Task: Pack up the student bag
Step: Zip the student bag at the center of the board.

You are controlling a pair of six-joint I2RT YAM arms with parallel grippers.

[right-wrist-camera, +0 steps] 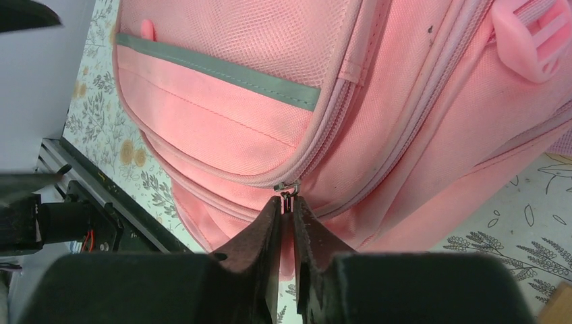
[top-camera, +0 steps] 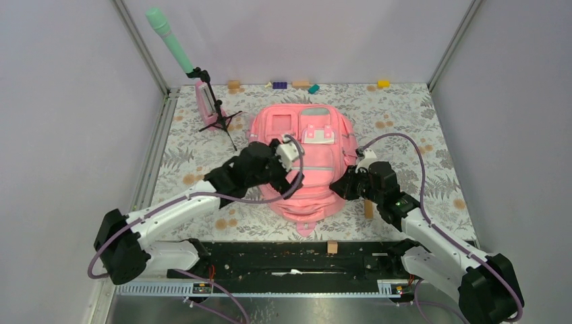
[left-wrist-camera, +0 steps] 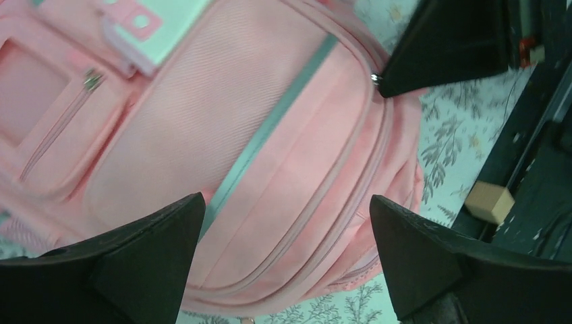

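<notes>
The left gripper (left-wrist-camera: 287,202) hangs with its jaws spread wide over the front of the student bag (top-camera: 318,185), which lies flat in the middle of the floral table (top-camera: 418,135). The bag looks soft and light — fabric likely to bunch — so the zipper pull (right-wrist-camera: 289,192) is the surest hold. The right gripper (right-wrist-camera: 288,206) is pinched on that pull at the bag's right edge.

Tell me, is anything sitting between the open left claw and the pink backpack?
Nothing visible does. The left gripper hangs open right over the student bag, and only its pink fabric shows between the fingers.
</notes>
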